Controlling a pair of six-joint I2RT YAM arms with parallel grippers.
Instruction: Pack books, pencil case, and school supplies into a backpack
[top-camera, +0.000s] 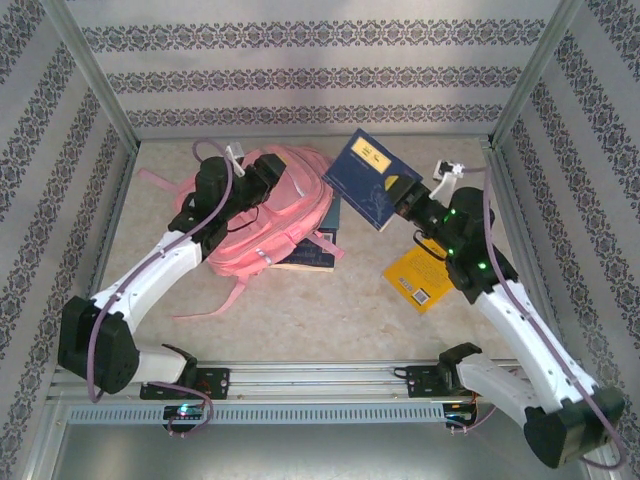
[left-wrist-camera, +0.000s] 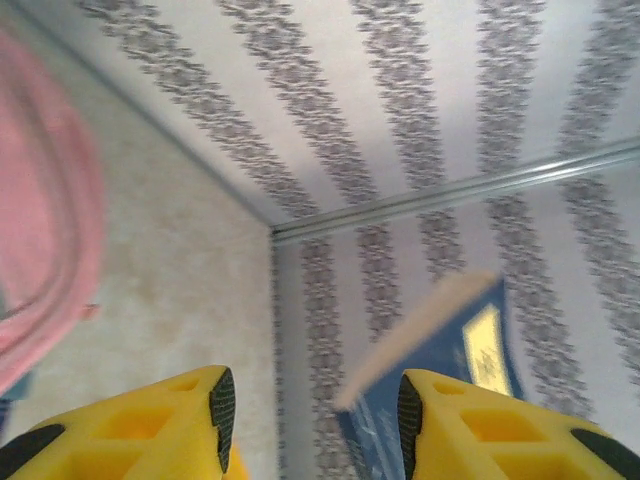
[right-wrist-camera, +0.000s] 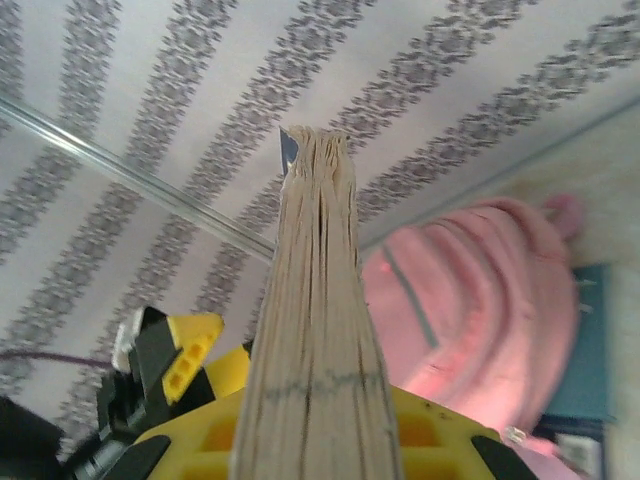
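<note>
One navy book (top-camera: 366, 176) in right end effector (top-camera: 397, 192), backpack (top-camera: 288, 215) beside, yellow book (top-camera: 418, 278) nearby

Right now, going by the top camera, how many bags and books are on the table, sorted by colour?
Pink backpack: 1
Navy books: 2, the raised navy book and the lower navy book at the backpack's edge
Teal notebook: 1
Yellow-orange book: 1
Total: 5
</note>
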